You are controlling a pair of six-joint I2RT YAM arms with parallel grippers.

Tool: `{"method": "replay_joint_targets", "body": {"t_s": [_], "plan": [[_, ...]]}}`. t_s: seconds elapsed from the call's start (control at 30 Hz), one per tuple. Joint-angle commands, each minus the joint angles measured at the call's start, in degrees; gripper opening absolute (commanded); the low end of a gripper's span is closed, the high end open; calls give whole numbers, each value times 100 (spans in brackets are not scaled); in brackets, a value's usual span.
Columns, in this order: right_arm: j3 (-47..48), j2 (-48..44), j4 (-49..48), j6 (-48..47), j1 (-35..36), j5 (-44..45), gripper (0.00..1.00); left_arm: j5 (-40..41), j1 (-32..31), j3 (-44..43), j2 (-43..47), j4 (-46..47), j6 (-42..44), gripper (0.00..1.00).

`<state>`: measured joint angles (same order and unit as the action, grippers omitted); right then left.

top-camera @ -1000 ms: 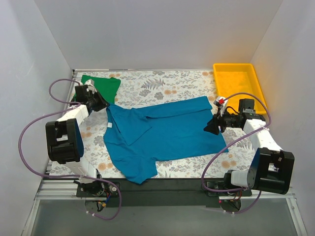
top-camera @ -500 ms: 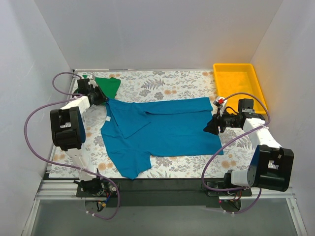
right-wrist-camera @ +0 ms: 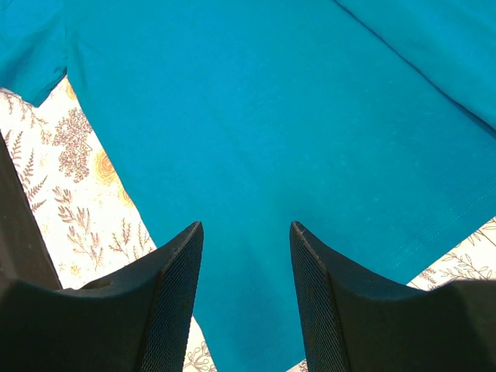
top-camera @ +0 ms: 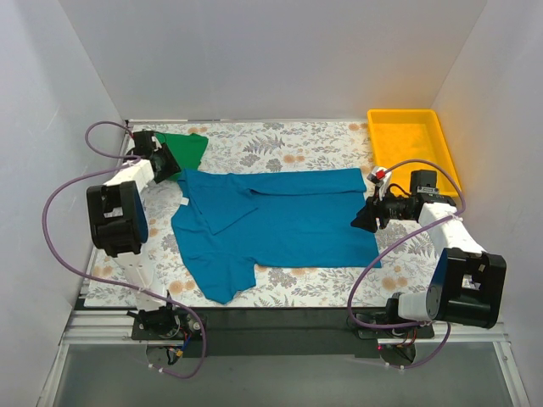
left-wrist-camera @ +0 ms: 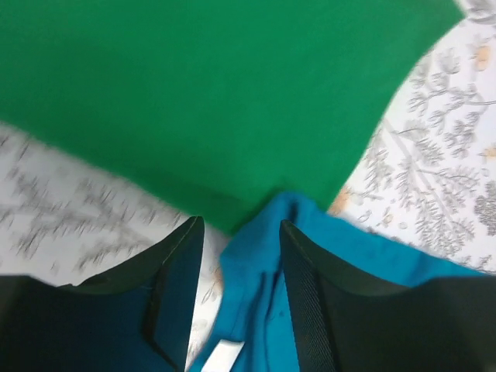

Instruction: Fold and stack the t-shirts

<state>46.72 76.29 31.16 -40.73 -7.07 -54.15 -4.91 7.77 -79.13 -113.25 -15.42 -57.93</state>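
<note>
The teal-blue t-shirt (top-camera: 288, 216) lies spread flat across the middle of the flowered table, one sleeve hanging toward the near edge. The green t-shirt (top-camera: 185, 146) lies at the far left corner, folded small. My left gripper (top-camera: 166, 163) sits at the teal shirt's collar corner, next to the green shirt. In the left wrist view its jaws (left-wrist-camera: 242, 225) stand apart with a bunched fold of teal cloth (left-wrist-camera: 256, 263) between them and the green shirt (left-wrist-camera: 194, 93) just beyond. My right gripper (top-camera: 363, 219) is at the shirt's right hem. Its jaws (right-wrist-camera: 246, 226) stand apart over flat teal cloth (right-wrist-camera: 271, 101).
A yellow plastic tray (top-camera: 409, 140) stands at the far right corner, nothing in it. White walls close in the table on three sides. Purple cables loop beside both arms.
My left gripper has moved back and left toward the green shirt, and the teal shirt's collar side went with it, pulling the shirt flatter and straighter. The right gripper has stayed put.
</note>
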Motion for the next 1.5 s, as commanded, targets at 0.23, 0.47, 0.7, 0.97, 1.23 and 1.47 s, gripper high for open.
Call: {"method": "replay_joint_targets", "body": {"t_s": [0.23,0.47,0.7,0.97,1.23,1.47], "plan": [[-57,-175,426,-1339,976,124,56,-675,566,2884,3414,461,-1439,82],[-645,-843,426,-2447,2129,159,66,-1925,629,3957,4354,-286,-1958,75],[-630,-713,111,-3248,4236,1028,75,-1585,620,3924,5286,-1199,-1854,76],[538,710,-1462,-2213,6892,2836,72,-469,629,3616,6199,-2253,-2116,74],[1910,2371,-2360,-1078,8283,4009,65,938,620,3413,6245,-3177,-2749,70],[1823,2698,-2509,-849,8600,4185,63,132,585,3791,6088,-3248,-3171,66]]}}
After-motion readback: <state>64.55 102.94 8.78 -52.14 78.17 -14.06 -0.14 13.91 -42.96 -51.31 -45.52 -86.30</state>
